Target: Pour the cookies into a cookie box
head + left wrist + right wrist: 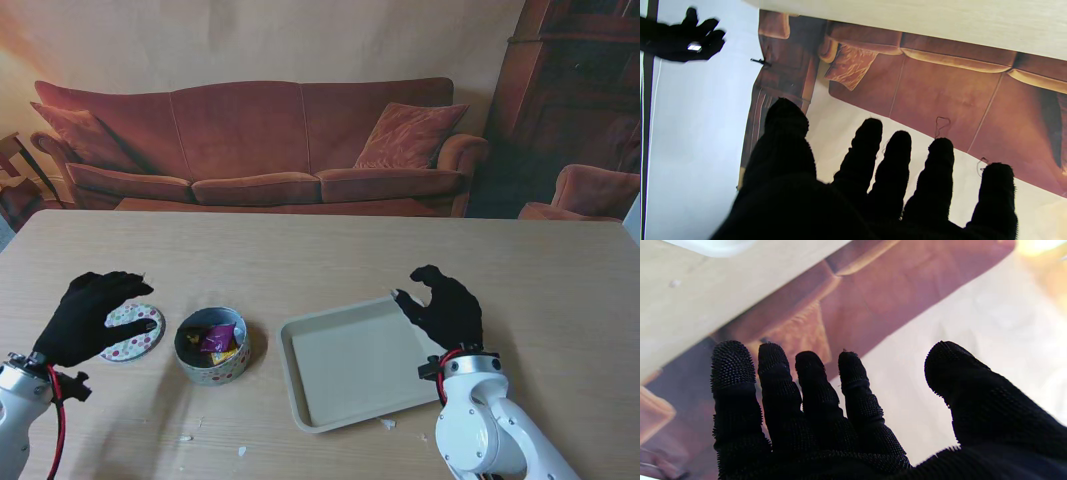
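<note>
- The cookie box [213,345], a small round tin with a patterned wall, sits open on the wooden table [330,250], left of centre, and wrapped cookies [217,340] in pink and yellow lie inside it.
- Just to its left lies the lid [134,331], flat on the table, polka-dotted, close to the box but not touching it.
- The left hand [92,316], black-gloved, hovers over the lid's left half with fingers spread and nothing in its grasp; the fingertips [150,325] reach toward the box yet stop short, a clear strip of table between them and the tin.
- From the left wrist view, that left hand [873,186] shows all five fingers fanned apart, with the sofa [940,83] and wall beyond; the box does not show there.
- To the right of the box, just beside it, sits the cream tray [300,375], rectangular and tilted a little relative to the table edge; some crumbs [387,424] lie on the table just beyond its near edge.
- The right hand [443,307] hangs at the tray's far right corner, fingers loosely curled and separate, holding nothing; whether it touches the rim, I cannot tell.
- In the right wrist view the right hand [853,413] is splayed, thumb wide of the other four fingers.
- The box lies well apart from the right hand, the whole tray between them.
</note>
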`<state>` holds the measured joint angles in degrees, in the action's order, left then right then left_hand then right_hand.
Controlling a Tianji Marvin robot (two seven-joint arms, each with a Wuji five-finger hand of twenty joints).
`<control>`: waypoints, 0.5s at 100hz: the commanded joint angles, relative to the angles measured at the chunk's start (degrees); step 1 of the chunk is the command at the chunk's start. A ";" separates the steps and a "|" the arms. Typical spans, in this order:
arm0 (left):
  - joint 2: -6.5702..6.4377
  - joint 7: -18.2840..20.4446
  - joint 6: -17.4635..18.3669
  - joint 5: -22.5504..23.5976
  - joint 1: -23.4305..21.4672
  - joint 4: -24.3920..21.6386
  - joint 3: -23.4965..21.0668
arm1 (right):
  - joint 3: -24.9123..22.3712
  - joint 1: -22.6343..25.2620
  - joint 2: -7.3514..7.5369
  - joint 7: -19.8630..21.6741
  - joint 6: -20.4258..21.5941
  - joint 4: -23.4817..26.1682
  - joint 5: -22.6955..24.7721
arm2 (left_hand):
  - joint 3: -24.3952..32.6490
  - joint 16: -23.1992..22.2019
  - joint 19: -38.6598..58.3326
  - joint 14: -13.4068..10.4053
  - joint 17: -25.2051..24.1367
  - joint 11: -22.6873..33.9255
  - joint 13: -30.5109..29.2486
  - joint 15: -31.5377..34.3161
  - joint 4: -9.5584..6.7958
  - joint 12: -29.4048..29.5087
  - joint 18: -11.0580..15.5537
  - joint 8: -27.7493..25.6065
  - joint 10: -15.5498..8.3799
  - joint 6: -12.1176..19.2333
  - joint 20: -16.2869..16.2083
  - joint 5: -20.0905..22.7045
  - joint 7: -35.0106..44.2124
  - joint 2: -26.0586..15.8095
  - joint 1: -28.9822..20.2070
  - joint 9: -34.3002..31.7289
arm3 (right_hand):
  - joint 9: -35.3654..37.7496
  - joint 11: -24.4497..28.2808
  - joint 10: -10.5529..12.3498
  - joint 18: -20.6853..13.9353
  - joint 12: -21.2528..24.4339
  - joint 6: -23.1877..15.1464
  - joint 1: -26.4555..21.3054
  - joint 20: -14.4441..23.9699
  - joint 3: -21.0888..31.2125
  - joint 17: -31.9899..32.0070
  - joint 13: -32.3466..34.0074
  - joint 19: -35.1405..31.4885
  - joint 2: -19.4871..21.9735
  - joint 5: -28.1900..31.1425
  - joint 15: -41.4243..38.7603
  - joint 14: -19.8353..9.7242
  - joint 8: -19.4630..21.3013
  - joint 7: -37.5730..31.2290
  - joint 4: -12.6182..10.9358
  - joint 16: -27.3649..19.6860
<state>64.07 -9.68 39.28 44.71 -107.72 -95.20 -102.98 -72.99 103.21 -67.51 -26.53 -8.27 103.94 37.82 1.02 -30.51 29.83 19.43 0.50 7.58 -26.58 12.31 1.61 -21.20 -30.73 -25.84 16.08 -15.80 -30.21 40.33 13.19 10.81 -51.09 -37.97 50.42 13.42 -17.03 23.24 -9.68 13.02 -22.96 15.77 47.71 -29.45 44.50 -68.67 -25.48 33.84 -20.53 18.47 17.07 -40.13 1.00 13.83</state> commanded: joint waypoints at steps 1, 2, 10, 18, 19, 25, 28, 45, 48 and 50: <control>-0.82 1.69 0.09 -1.22 0.84 1.41 -0.71 | 1.61 1.85 -0.55 -0.86 0.44 1.74 1.79 | -1.80 1.92 -2.81 -1.30 -1.45 -0.80 3.96 -2.23 0.28 1.10 1.01 1.12 -0.30 -1.47 0.95 -3.19 -1.96 1.11 -0.51 3.14 | -6.62 12.07 0.96 -1.85 -6.11 -1.34 -1.10 2.70 1.73 2.18 -1.25 0.08 1.65 0.54 -4.98 -1.32 2.28 1.02 0.12 2.58; -0.88 1.80 0.07 -1.10 0.97 1.60 -0.77 | 1.78 2.02 -0.56 -1.20 0.64 1.88 2.00 | -1.82 1.99 -2.95 -1.36 -1.48 -0.89 4.16 -2.33 0.28 1.16 1.09 1.22 -0.28 -1.53 0.96 -3.54 -2.17 1.26 -0.49 3.37 | -7.07 13.05 0.91 -1.89 -6.50 -1.36 -1.13 2.80 1.80 2.36 -1.28 0.14 1.65 0.67 -5.29 -1.41 2.44 1.09 0.11 2.73; -1.32 2.23 -0.35 0.70 2.26 3.25 -1.07 | 3.15 3.13 -0.62 -3.60 2.15 2.58 3.67 | -1.66 2.84 -5.01 -1.94 -1.27 -1.56 5.85 -3.16 0.20 1.98 1.32 2.63 -0.34 -1.86 0.71 -5.80 -4.14 2.06 -0.07 5.36 | -7.74 16.28 0.94 -1.78 -7.64 -1.58 -1.12 3.21 2.28 2.56 -0.89 0.15 1.55 1.78 -6.74 -1.20 3.10 1.46 0.09 3.37; -2.02 1.08 -1.26 5.73 4.38 5.73 -1.04 | 4.75 3.89 -0.76 -5.64 3.46 3.03 4.38 | -1.83 2.89 -5.16 -2.33 -0.25 -1.46 5.78 -3.05 0.23 2.05 1.19 2.99 -0.91 -1.40 0.17 -6.62 -4.49 1.97 0.67 5.80 | -7.46 16.52 0.91 -1.49 -7.57 -1.69 -0.99 3.32 2.31 2.38 -0.75 0.16 1.65 2.45 -6.78 -1.25 3.30 1.98 0.12 3.35; -2.13 0.86 -1.42 6.32 4.68 6.08 -0.99 | 4.95 3.96 -0.78 -5.84 3.59 3.08 4.41 | -1.88 2.87 -5.04 -2.36 0.03 -1.40 5.68 -2.99 0.25 2.03 1.14 3.00 -0.96 -1.33 0.03 -6.70 -4.47 1.94 0.85 5.77 | -7.44 16.51 0.92 -1.47 -7.55 -1.70 -1.02 3.33 2.34 2.37 -0.86 0.16 1.68 2.58 -6.70 -1.17 3.33 2.00 0.12 3.32; -2.67 0.77 -2.38 7.84 6.56 8.23 -0.48 | 6.11 4.32 -0.93 -7.10 4.36 3.25 4.54 | -1.64 2.73 -4.93 -2.56 -0.13 -0.84 6.16 -2.78 0.14 1.74 1.43 3.03 -1.16 -1.28 -1.42 -7.68 -4.13 2.16 1.23 6.79 | -6.82 16.53 1.03 -1.43 -7.42 -1.77 -0.96 3.40 2.26 2.29 -0.67 0.17 1.86 3.29 -6.55 -1.19 3.53 2.32 0.14 3.20; -2.85 1.21 -3.00 7.74 7.46 9.23 -0.07 | 6.63 4.50 -1.00 -7.74 4.74 3.27 4.65 | -1.61 2.69 -4.91 -2.59 -0.09 -0.74 6.11 -2.71 0.12 1.69 1.42 3.02 -1.06 -1.21 -1.70 -7.71 -4.02 2.35 1.24 6.85 | -6.27 16.52 1.12 -1.45 -7.34 -1.92 -0.99 3.44 2.25 2.03 -0.35 0.12 2.02 3.95 -6.56 -1.17 3.71 2.32 0.12 3.17; -3.83 5.33 -6.67 7.06 12.34 14.35 2.73 | 9.52 4.94 -1.86 -12.05 6.25 2.51 3.87 | -1.64 2.44 -4.50 -2.68 -0.32 -0.34 6.90 -2.69 0.00 1.40 1.83 3.08 -1.22 -0.86 -2.95 -9.02 -4.08 2.23 1.81 8.25 | -4.78 16.45 0.96 -1.06 -7.11 -1.96 -1.12 3.52 2.31 1.57 0.51 0.08 2.61 5.69 -6.61 -0.79 4.51 2.54 -0.02 3.10; -4.00 6.15 -7.28 6.96 13.16 15.11 3.34 | 9.96 5.00 -1.95 -12.46 6.52 2.40 3.76 | -1.59 2.47 -4.67 -2.86 -0.64 -0.39 7.35 -2.85 -0.04 1.40 2.05 3.11 -1.30 -0.85 -3.05 -9.41 -4.16 2.21 1.85 8.79 | -4.67 16.44 0.79 -0.99 -7.09 -1.97 -1.18 3.54 2.34 1.49 0.59 0.04 2.68 5.81 -6.64 -0.76 4.62 2.62 -0.06 3.10; -4.12 6.60 -7.64 6.96 13.70 15.61 3.75 | 10.20 5.04 -1.98 -12.63 6.75 2.34 3.70 | -1.62 2.50 -4.78 -3.06 -0.78 -0.41 7.67 -2.99 -0.05 1.41 2.14 3.12 -1.39 -0.74 -3.10 -9.63 -4.20 2.25 1.96 9.12 | -4.57 16.45 0.82 -1.00 -7.08 -1.95 -1.23 3.55 2.37 1.46 0.72 0.03 2.71 5.95 -6.69 -0.72 4.70 2.65 -0.08 3.11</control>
<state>60.36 -3.99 32.33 49.75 -95.67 -80.70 -100.29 -63.74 107.34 -68.45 -40.41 -2.39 106.41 41.70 0.65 -28.59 25.84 17.50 0.63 6.61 -21.14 9.68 1.61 -19.50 -29.54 -23.18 15.54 -16.89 -32.50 32.59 9.44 12.46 -50.18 -30.85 44.54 29.85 -16.88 22.52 -16.74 11.97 -23.12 18.50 48.86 -27.95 44.65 -68.62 -24.15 38.18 -25.45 18.31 21.21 -40.75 1.00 16.53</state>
